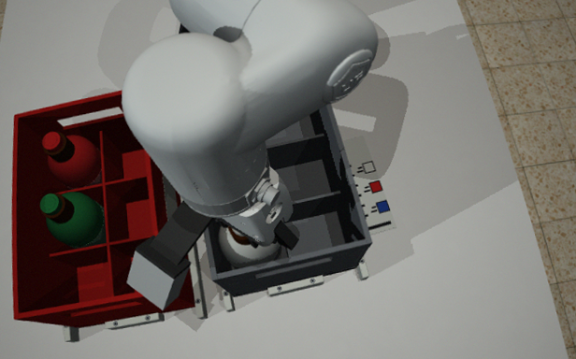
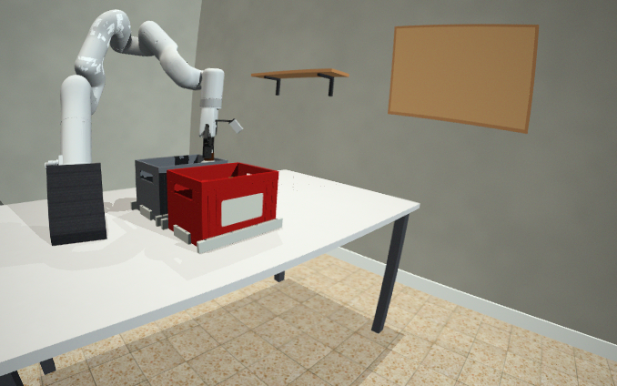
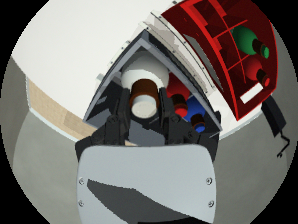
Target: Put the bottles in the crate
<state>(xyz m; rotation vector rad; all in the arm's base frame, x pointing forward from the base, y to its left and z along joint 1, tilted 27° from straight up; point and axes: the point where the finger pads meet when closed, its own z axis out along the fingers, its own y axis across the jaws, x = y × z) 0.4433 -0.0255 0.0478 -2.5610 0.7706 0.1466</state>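
Exterior view: white table (image 2: 318,214) on tiled floor (image 2: 291,337), end effector (image 2: 207,145) clamped on white bottle (image 1: 237,251).

You get uneven light in all three views, with no harsh glare. From the top, the arm (image 1: 228,102) throws several overlapping soft grey shadows across the white table (image 1: 445,276), which suggests more than one light above. The red crate (image 1: 16,208) is dark inside, and the grey crate (image 1: 353,239) darker still, but its cells can still be made out. In the exterior view you see pale, mottled highlights on the arm's upper links and faint shadows beside the crates. Your wrist picture is a round fisheye: straight edges bow strongly, the rim is blacked out, and detail is coarse, so the small shapes there are probably unreliable.
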